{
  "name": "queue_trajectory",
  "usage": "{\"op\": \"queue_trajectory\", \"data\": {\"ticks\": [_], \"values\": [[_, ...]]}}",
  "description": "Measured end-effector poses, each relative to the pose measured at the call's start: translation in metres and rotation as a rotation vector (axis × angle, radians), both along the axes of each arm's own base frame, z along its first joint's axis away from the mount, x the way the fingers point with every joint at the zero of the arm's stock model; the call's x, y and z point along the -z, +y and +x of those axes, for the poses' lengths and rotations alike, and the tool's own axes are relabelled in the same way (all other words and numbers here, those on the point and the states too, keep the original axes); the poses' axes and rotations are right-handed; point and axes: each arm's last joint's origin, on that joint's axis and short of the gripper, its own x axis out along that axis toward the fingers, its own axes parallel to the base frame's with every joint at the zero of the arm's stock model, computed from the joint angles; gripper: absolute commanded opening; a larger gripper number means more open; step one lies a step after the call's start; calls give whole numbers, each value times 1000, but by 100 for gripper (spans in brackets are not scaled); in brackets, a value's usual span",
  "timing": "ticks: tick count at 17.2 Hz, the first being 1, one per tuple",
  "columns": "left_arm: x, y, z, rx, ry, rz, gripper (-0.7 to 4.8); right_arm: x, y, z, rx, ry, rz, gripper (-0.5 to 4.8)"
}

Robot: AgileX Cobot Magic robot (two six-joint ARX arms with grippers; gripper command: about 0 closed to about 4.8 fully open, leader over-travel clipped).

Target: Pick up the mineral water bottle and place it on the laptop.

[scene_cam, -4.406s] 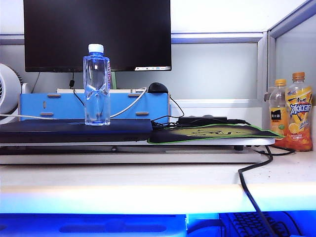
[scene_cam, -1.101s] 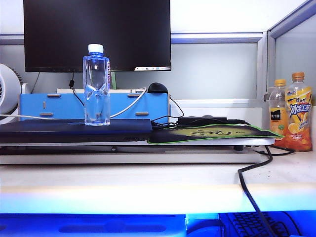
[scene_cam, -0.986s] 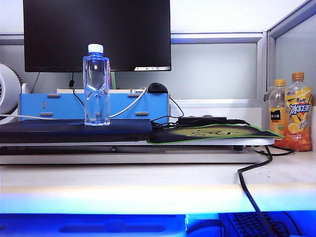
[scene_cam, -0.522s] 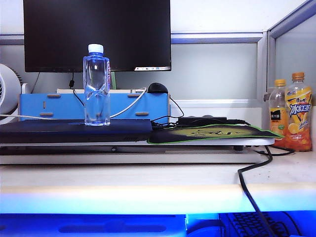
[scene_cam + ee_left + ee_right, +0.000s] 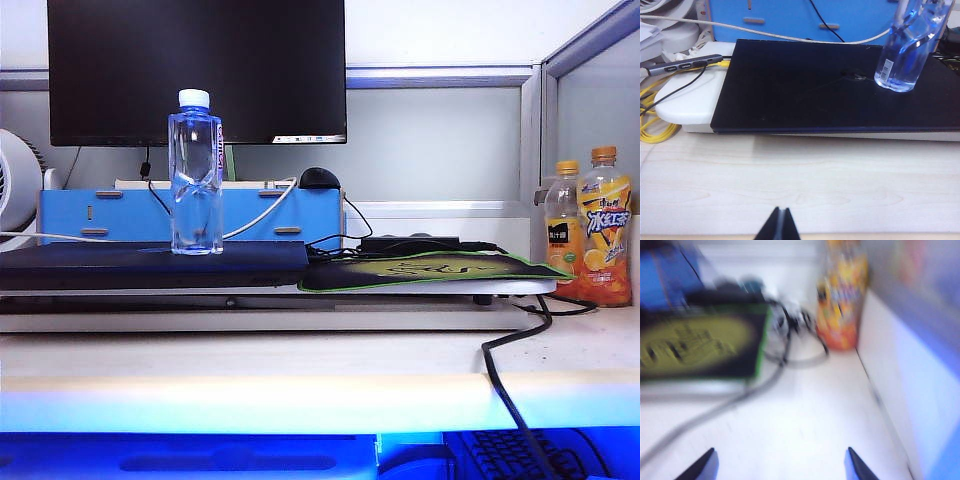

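The mineral water bottle (image 5: 195,170), clear with a white cap, stands upright on the laptop (image 5: 120,262), a flat dark slab on a white stand. In the left wrist view the bottle (image 5: 905,55) rests near one far corner of the laptop lid (image 5: 815,90). My left gripper (image 5: 781,216) is shut, low over the pale desk in front of the laptop, well away from the bottle. My right gripper (image 5: 781,457) is open and holds nothing, hovering over the desk near the mouse pad; its view is blurred. Neither gripper shows in the exterior view.
A green-edged mouse pad (image 5: 430,268) lies right of the laptop. Two orange-capped juice bottles (image 5: 590,225) stand at the far right by the partition. Behind are a black monitor (image 5: 200,60) and a blue box (image 5: 290,215). A black cable (image 5: 510,390) crosses the desk front.
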Motion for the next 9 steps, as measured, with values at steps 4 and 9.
{"op": "queue_trajectory", "data": {"ticks": [4, 9], "values": [[0, 0, 0, 0, 0, 0, -2, 7, 0, -1, 2, 60, -2, 337], [0, 0, 0, 0, 0, 0, -2, 8, 1, -1, -47, 73, 6, 337]]}}
